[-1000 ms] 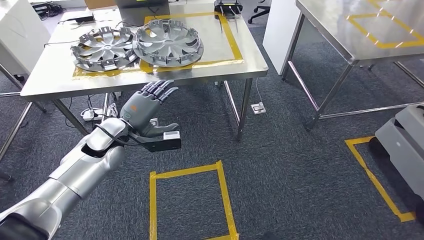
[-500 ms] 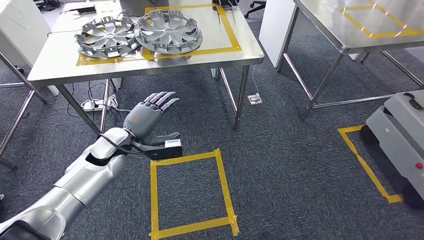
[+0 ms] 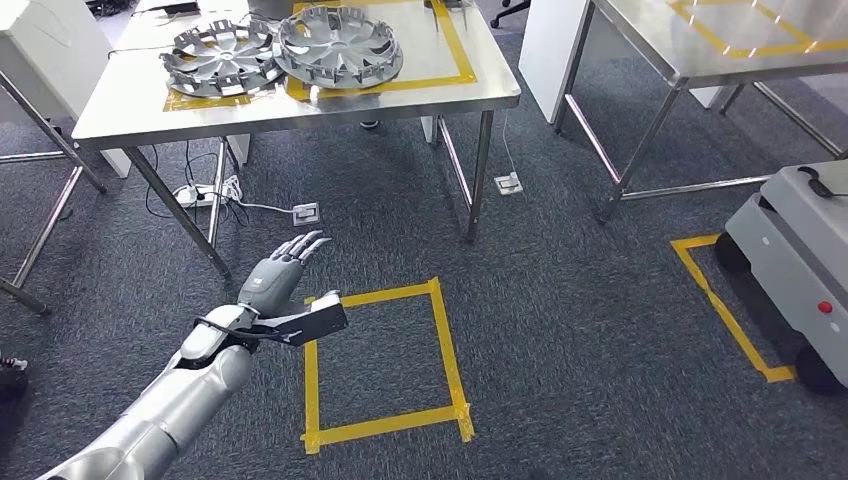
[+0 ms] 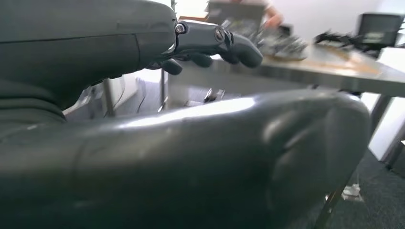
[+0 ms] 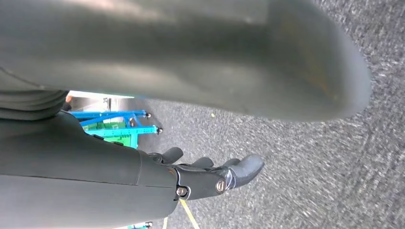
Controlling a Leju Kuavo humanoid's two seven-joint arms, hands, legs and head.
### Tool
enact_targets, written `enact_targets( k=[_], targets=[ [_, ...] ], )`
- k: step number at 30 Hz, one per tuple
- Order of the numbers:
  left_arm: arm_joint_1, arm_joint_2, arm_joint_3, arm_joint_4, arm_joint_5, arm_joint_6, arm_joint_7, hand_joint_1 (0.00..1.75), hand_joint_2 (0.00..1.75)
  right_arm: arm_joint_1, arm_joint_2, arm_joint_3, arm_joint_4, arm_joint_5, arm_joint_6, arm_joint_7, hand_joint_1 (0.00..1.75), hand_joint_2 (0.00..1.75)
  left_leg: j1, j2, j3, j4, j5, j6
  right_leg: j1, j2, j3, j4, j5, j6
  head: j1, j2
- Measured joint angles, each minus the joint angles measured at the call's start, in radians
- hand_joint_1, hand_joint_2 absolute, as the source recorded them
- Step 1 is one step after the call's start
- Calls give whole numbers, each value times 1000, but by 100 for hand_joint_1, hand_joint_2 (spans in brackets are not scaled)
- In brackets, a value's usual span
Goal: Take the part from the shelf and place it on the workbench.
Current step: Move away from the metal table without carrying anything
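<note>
Silver hubcaps, two of them (image 3: 218, 58) (image 3: 340, 45), are seen lying side by side on the steel workbench (image 3: 420, 95) at the upper left of the frame, higher than before because the camera has pulled back. Lower left, the left hand (image 3: 280, 285) is held out, fingers apart and empty. The right hand (image 5: 191, 176) is seen over carpet, fingers loosely extended, nothing held.

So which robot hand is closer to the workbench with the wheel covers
Left. The left robot hand is raised in front of the workbench. The right robot hand hangs low over carpet.
</note>
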State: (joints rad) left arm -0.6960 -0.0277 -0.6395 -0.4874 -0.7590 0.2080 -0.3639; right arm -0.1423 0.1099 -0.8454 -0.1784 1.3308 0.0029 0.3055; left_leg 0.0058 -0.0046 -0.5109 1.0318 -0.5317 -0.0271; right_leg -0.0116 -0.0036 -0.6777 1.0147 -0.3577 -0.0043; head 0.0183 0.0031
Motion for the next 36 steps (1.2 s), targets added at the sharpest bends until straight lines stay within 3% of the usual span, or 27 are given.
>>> enact_targets(
  k=[2,3,4,5,7,8,9,10,12,14,16,18,19,22,23,24,25,27,28,30,33,34,36],
  targets=[
    [41,-9,48,49,57,-33,28,0,0,5,0,-1,0,-3,-5,-2,0,0,-2,1,-3,-12,9,17,-3,2,1,-6,15,12,8,0],
    [63,-14,70,74,77,-47,54,0,0,8,0,-2,0,-3,-6,-3,0,0,-2,4,-6,-13,17,26,-4,3,-4,-2,6,18,10,0],
    [84,-18,90,98,88,-55,86,0,0,11,1,-3,0,-3,-8,-6,0,0,0,6,-13,-15,28,35,-6,4,-13,18,-22,23,13,0],
    [106,-20,105,118,91,-59,120,0,0,15,1,-5,0,-3,-8,-8,0,0,1,9,-23,-16,40,42,-6,5,-27,61,-69,27,15,0],
    [153,-22,129,154,102,-67,173,0,0,20,2,-8,0,-3,-11,-13,0,0,-1,10,-51,-15,62,48,-6,5,-61,194,-173,33,24,0],
    [178,-22,142,169,119,-75,190,0,0,22,2,-9,0,-3,-13,-14,0,0,-3,11,-67,-13,73,49,-5,5,-69,255,-200,33,29,0],
    [202,-22,159,182,142,-85,203,0,0,23,2,-11,0,-2,-13,-14,0,0,-5,12,-81,-11,82,49,-4,5,-64,287,-202,32,32,0],
    [224,-22,180,193,167,-97,214,0,0,23,2,-12,0,-2,-14,-12,0,0,-6,13,-95,-9,90,48,-2,5,-42,285,-185,28,34,0],
    [261,-23,227,211,221,-121,241,0,0,24,1,-14,0,-1,-14,-10,0,0,-8,14,-116,-3,105,45,5,6,54,175,-148,12,35,0],
    [291,-25,282,224,281,-142,272,0,0,23,1,-15,0,-1,-14,-9,0,0,-9,14,-129,-2,120,37,13,8,144,41,-153,-4,37,0],
    [318,-28,345,237,342,-162,310,0,0,24,1,-15,0,-1,-14,-9,0,0,-6,14,-133,-8,136,25,20,8,168,-8,-162,-13,40,0],
    [350,-29,413,251,405,-181,359,0,0,25,2,-16,0,-1,-11,-9,0,0,-4,13,-138,-9,138,12,18,6,162,-20,-142,-22,43,0],
    [368,-29,447,257,433,-189,385,0,0,26,2,-16,0,-1,-9,-7,0,0,-3,10,-145,5,116,6,14,5,156,-27,-130,-27,43,0],
    [416,-27,536,275,490,-199,450,0,0,27,4,-16,0,-1,-8,1,0,0,1,5,-180,144,-17,-9,10,3,126,-33,-97,-37,40,0],
    [430,-27,559,280,502,-199,463,0,0,28,5,-16,0,-1,-8,3,0,0,4,5,-187,199,-45,-14,10,2,112,-31,-88,-36,39,0],
    [442,-27,581,285,513,-199,473,0,0,28,6,-16,0,-1,-8,4,0,0,6,5,-185,235,-50,-18,9,1,98,-28,-79,-34,39,0],
    [454,-28,601,288,524,-198,480,0,0,28,7,-16,0,-2,-9,5,0,0,9,5,-169,243,-34,-22,7,0,82,-23,-70,-30,39,0],
    [473,-29,640,292,547,-197,486,0,0,28,8,-16,0,-2,-9,3,0,0,16,6,-94,169,8,-30,1,-2,49,-6,-56,-19,39,0],
    [479,-32,656,293,555,-197,486,0,0,27,9,-16,0,-2,-10,2,0,0,17,5,-45,105,7,-32,0,-4,34,4,-50,-12,38,0],
    [488,-37,682,295,565,-194,484,0,0,27,9,-16,0,-3,-11,0,0,0,15,0,9,18,-18,-21,1,-6,18,17,-39,2,39,0],
    [508,-44,711,299,577,-182,480,0,0,30,10,-16,0,-2,-12,-8,0,0,10,2,-7,6,-10,15,-2,-4,11,16,-21,20,39,0],
    [515,-46,720,300,579,-180,480,0,0,33,10,-17,0,-3,-12,-9,0,0,10,4,-16,6,2,26,-4,-3,3,27,-38,25,39,0],
    [528,-49,729,303,579,-175,479,0,0,36,12,-17,1,-3,-11,-10,0,0,10,8,-42,5,28,40,-6,-2,-25,104,-131,33,39,0]
  ],
)
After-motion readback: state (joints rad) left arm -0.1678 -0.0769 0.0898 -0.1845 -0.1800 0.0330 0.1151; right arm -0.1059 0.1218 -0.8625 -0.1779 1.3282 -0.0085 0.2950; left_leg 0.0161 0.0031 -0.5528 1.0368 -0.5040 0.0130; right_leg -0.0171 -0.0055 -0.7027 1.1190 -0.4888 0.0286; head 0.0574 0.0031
